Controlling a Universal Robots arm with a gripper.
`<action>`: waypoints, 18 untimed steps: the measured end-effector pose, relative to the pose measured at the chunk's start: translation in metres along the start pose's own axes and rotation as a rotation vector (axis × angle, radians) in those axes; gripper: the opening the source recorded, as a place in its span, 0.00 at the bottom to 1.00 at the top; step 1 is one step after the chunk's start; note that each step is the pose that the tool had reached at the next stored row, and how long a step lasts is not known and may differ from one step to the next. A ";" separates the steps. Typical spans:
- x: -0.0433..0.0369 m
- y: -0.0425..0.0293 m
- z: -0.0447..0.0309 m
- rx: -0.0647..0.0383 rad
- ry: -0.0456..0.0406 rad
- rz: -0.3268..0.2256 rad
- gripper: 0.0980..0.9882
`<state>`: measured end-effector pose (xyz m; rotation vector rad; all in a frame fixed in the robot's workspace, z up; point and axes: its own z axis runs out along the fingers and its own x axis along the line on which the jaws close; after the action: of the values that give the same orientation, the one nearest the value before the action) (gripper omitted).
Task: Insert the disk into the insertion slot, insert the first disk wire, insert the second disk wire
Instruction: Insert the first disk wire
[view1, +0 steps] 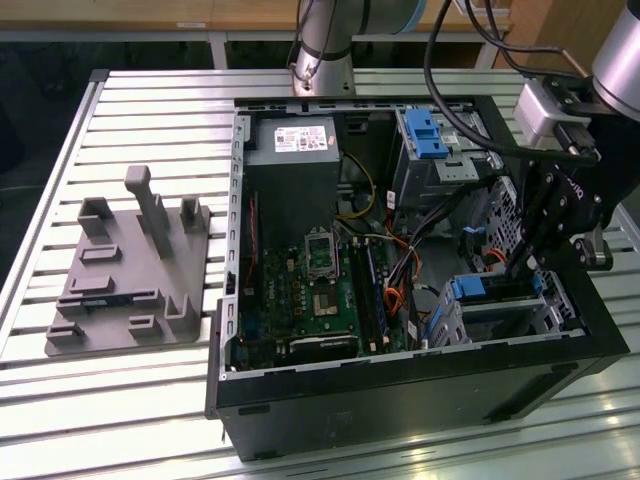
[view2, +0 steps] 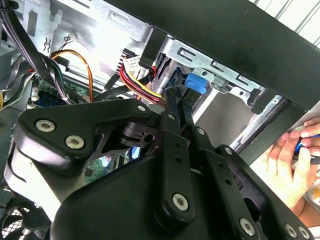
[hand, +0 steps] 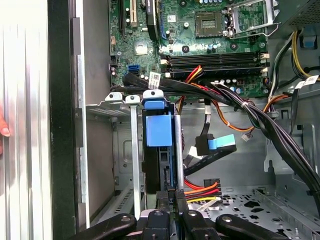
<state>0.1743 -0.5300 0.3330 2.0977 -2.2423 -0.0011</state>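
Note:
The disk, in its bright blue carrier, sits inside the insertion slot, a silver metal cage at the case's corner on the exterior view's right. In the first wrist view the disk stands in the cage with its blue tab showing. My gripper hangs just over the disk's end, fingers together. In both wrist views the gripper is shut on the black plug of a disk wire with red, yellow and black strands, right at the disk's edge. A second black wire with a blue plug hangs free nearby.
The open case holds a green motherboard, a power supply and a taller bay with a blue latch. Black cable bundles cross beside the cage. A grey fixture lies on the slatted table. A person's hand rests outside the case.

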 end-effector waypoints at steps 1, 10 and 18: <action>0.0000 0.0000 0.0001 0.000 0.0001 0.000 0.07; 0.0008 -0.0001 0.0037 0.000 0.0001 0.000 0.07; 0.0029 0.0005 0.0068 0.000 -0.0011 0.000 0.15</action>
<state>0.1733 -0.5332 0.3263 2.0980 -2.2431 -0.0021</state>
